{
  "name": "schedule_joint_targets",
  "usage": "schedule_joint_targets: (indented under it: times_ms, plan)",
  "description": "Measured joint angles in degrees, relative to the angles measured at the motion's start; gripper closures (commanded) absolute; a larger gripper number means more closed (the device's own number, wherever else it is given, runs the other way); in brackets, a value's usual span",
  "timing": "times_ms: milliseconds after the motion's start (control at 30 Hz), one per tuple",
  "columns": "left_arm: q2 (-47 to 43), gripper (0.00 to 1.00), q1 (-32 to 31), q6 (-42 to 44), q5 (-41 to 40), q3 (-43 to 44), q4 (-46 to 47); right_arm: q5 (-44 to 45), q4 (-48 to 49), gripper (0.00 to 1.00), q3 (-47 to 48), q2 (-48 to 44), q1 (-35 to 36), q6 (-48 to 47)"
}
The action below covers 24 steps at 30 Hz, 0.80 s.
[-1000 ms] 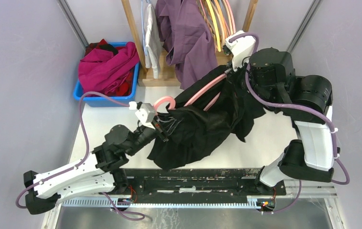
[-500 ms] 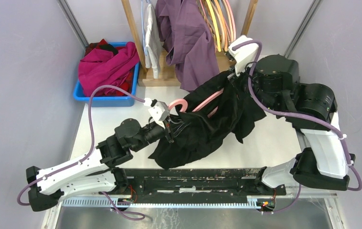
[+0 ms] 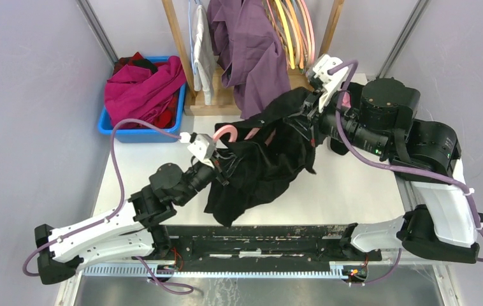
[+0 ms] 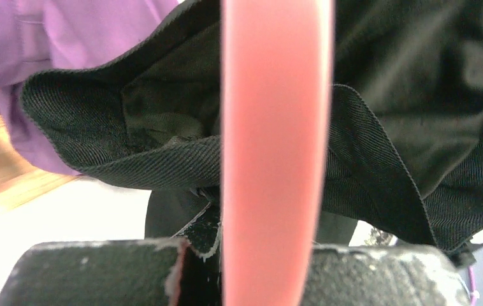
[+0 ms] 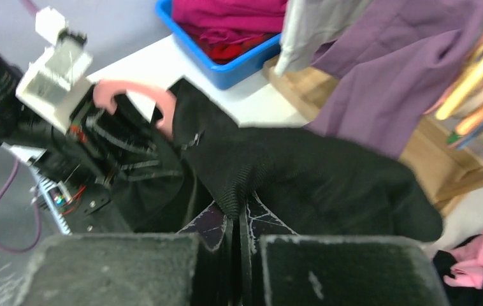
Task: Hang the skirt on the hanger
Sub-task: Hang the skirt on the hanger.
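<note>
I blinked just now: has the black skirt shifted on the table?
Yes. The skirt has drawn in leftward, away from the table's right edge, and now hides more of the pink hanger.

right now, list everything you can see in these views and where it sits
skirt: one, black, draped over the table's middle between the two arms
hanger: one, pink, hook poking out at the skirt's left end
bin: one, blue, far left of the table
clothes: a heap, magenta and red, in the bin
rack: one, wooden, at the far edge
garment: one, purple, hanging on the rack
top: one, pale grey, hanging left of the purple garment
spare hangers: several, orange, yellow and pink, on the rack
table: one, white
left end effector: one, black, shut on the hanger
right end effector: one, black, pinching the skirt's far edge
</note>
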Motion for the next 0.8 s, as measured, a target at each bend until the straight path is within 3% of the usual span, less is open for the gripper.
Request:
schedule_joint_targets:
  times_ms: [300,533,800]
  plan:
    - [-4.1,0.97,0.2,0.5,-8.5,-0.5,5.5,-11.8,2.0,0.99,-12.5,-6.1,0.0,3.0]
    - [-4.1,0.96,0.2,2.9,-8.8,0.3,8.0,-18.4,4.6,0.99,-22.1,-10.8,0.0,3.7]
    - [-3.5,0.96,0.2,4.7,-5.2,8.7,2.1,-20.8,9.8,0.99,-39.4,-16.7,0.0,4.2]
